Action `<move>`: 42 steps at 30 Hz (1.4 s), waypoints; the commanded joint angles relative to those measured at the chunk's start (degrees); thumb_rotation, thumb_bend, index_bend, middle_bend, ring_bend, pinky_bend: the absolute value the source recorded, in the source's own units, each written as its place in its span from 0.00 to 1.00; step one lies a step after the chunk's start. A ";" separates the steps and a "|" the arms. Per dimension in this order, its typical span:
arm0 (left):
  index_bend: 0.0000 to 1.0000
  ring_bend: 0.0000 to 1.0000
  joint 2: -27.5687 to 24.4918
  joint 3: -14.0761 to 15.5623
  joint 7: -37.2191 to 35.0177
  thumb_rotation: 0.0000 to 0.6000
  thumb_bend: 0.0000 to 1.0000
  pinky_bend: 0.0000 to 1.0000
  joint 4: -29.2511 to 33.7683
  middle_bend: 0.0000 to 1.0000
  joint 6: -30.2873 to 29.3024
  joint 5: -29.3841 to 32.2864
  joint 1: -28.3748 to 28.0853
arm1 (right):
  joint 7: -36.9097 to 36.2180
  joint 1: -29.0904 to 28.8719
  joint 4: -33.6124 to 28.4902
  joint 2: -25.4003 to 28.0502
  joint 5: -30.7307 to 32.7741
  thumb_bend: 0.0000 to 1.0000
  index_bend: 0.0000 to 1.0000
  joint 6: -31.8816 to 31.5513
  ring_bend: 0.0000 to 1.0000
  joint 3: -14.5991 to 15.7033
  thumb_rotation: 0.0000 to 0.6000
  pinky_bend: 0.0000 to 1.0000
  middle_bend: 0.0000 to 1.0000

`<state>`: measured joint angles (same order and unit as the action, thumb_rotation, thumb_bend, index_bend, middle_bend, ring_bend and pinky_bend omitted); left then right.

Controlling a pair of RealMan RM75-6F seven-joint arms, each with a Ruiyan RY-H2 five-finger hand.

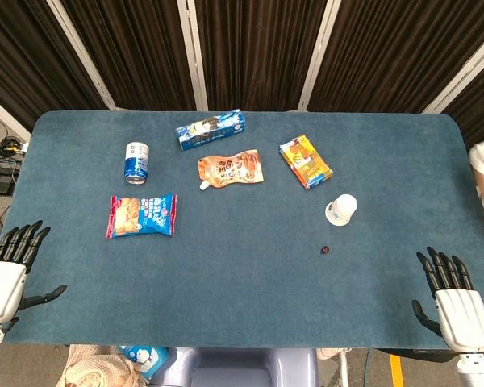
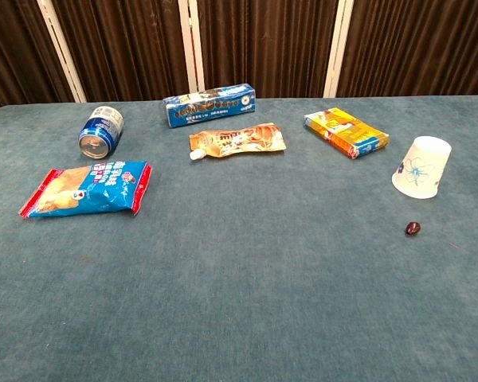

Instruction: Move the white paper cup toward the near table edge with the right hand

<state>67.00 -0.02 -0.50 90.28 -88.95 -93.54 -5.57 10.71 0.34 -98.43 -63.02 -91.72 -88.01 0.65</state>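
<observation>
Blue table (image 1: 242, 282) before dark curtains: the left hand (image 1: 12, 266) rests at the near-left corner, fingers spread, holding nothing — white paper cup (image 1: 341, 210) lies right of centre — right hand (image 1: 452, 298) likewise at near-right.

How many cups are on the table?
1. The cup stands upside down on the right side of the table, near a small dark bit. No other cup shows in either view.

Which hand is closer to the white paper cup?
Right. The right hand is at the near edge, right of the white paper cup; the left hand is across the table.
</observation>
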 commanded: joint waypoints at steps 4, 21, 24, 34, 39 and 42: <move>0.00 0.00 -0.02 0.01 0.04 1.00 0.00 0.00 0.04 0.00 -0.14 -0.09 0.05 | -0.29 -0.04 -0.23 0.00 -0.03 0.37 0.00 0.07 0.00 -0.05 1.00 0.03 0.00; 0.00 0.00 -0.35 0.12 -0.90 1.00 0.00 0.00 0.14 0.00 1.01 0.38 -0.32 | 8.56 -8.97 -8.59 -1.31 8.50 0.37 0.00 12.26 0.01 -5.86 1.00 0.11 0.00; 0.00 0.00 -0.50 0.18 -1.21 1.00 0.00 0.00 0.38 0.00 1.12 0.39 -0.35 | 12.41 -12.28 -8.91 -3.20 12.83 0.37 0.00 15.72 0.02 -8.32 1.00 0.11 0.00; 0.00 0.00 -0.97 0.32 -1.67 1.00 0.00 0.00 1.08 0.00 2.62 0.99 -0.86 | 23.52 -22.70 -5.49 -9.01 28.65 0.37 0.00 23.11 0.03 -15.45 1.00 0.11 0.00; 0.00 0.00 -1.53 0.05 -2.86 1.00 0.00 0.00 1.58 0.00 3.60 2.06 -1.19 | 27.66 -27.62 -2.70 -10.91 37.93 0.37 0.00 25.41 0.03 -18.28 1.00 0.11 0.00; 0.00 0.00 -1.85 0.00 -3.51 1.00 0.00 0.00 1.97 0.00 4.38 2.67 -1.42 | 29.70 -30.15 -1.11 -11.93 42.88 0.37 0.00 26.27 0.03 -19.26 1.00 0.11 0.00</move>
<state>65.26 0.01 -3.86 92.13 -84.72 -91.02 -6.90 38.03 -27.09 -101.40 -73.56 -52.67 -63.12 -17.05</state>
